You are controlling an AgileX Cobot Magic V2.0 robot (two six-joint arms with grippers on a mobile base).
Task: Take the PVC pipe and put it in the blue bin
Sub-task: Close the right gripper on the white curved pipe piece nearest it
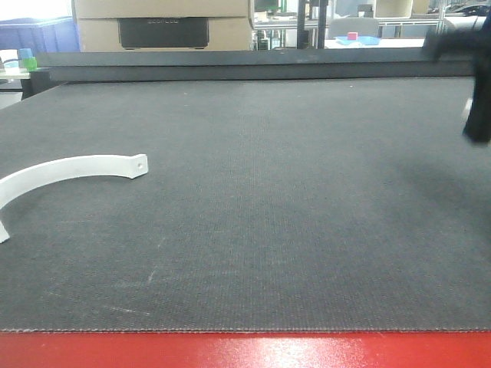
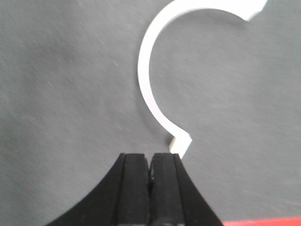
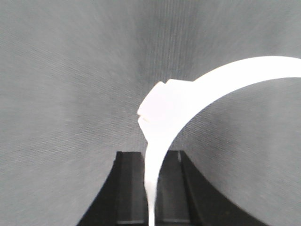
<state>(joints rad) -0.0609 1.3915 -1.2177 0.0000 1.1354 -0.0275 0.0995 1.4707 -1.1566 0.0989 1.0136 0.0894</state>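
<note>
1. Dark grey woven mat (image 1: 291, 215) covers the whole bench, with a red strip (image 1: 245, 351) along its near edge. Behind it stand a tan cardboard box (image 1: 161, 11), a blue crate (image 1: 42, 34) far left and a shallow blue tray (image 1: 358, 40) far right.
2. My right gripper (image 3: 155, 156) pinches a white curved PVC pipe piece (image 3: 174, 113) edge-on between its pads, clear above the mat. The arc rises out of the jaws and sweeps off to the right of that wrist view, with a blocky tab at the bend.
3. My left gripper (image 2: 149, 157) has its jaws pressed together on nothing.
4. A second white PVC arc (image 2: 146, 70) lies flat on the mat just ahead of the left jaws. Its tabbed near end sits just beyond the fingertip on the right of that view, whether touching I cannot tell. The curve opens rightward and runs away from me.
5. That arc is at the mat's left edge in the front view, so my left arm is the nearer one. My right arm (image 1: 477, 92) is a dark blur far right, well apart from it.
6. The held piece looks ready to carry to the bin. Which blue container is meant I cannot tell.
7. No brand, label or writing can be read anywhere.
</note>
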